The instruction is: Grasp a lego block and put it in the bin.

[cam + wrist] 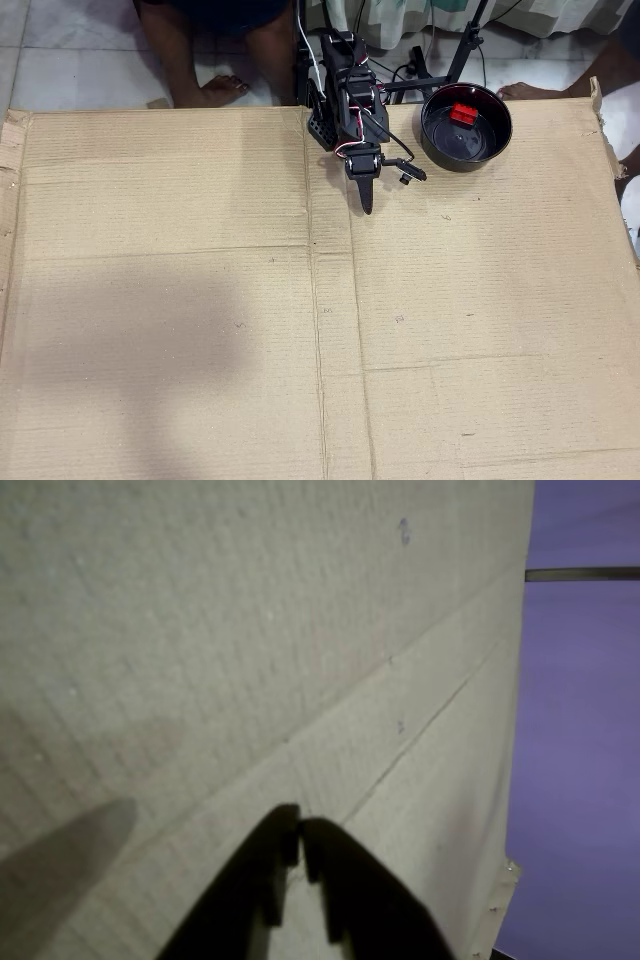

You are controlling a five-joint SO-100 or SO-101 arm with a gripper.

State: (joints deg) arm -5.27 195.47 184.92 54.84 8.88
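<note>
Apparently done: closest to the camera in the wrist view, the end effector [300, 830] has its jaws pinched together, holding nothing, above bare cardboard worktop [250, 630]. Farther off, in the overhead view, the bin [466, 127] sits right of the arm, the red block [462, 114] inside it.

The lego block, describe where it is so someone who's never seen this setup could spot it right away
In the overhead view, a cardboard sheet covers the table. Near its top edge, right of the arm, stands a black bowl. The lego block lies inside it, the only bright red thing there.
</note>
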